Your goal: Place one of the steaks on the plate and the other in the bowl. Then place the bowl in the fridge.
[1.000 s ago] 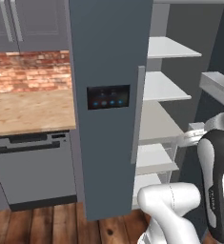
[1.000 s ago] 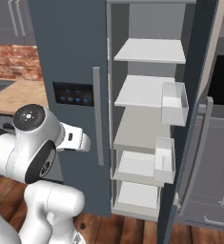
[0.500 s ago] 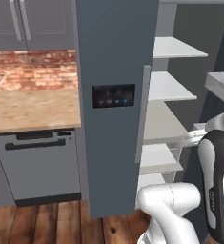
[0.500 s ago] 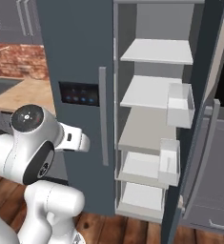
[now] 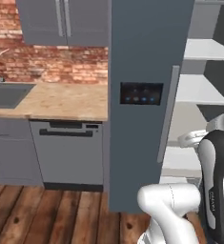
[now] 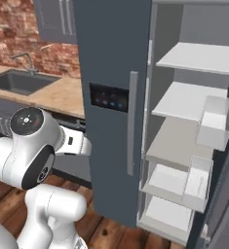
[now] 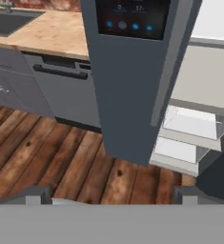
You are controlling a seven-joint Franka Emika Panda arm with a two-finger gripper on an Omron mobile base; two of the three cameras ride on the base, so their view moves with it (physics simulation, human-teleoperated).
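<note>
Everything in both base views has slid sideways since a moment ago, which means the base has turned to the left rather than anything in the kitchen shifting; the sink has come into sight and the open side of the fridge sits further right.

Biggest thing in front of me is the slate-blue fridge (image 5: 142, 57). Its left door is closed, with a long silver handle (image 6: 132, 121) and a black panel of small blue lights (image 5: 141, 93). The right side stands open, and pale shelves (image 6: 194, 99) step down inside it, with clear bins (image 6: 211, 121) on the open door's inner face in the right base view. I cannot see the bowl, the plate or either steak from where the cameras look, so I cannot tell where they lie.

Left of the fridge runs a light wooden counter (image 5: 61, 101) under a red brick wall (image 5: 42, 62) and grey upper cabinets (image 5: 63, 21). A grey dishwasher (image 5: 68, 152) sits below the counter, just beside the fridge. Further left a dark sink (image 6: 23, 81) with a curved tap (image 6: 21, 59) is set into the counter. Wooden floorboards (image 7: 51, 152) stretch below.

The white arm (image 6: 30, 155) is folded low in front of the fridge. In the hand view the gripper (image 7: 112, 193) points down toward the floor by the fridge's foot, its two dark fingertips (image 7: 35, 193) standing wide apart with nothing between them.
</note>
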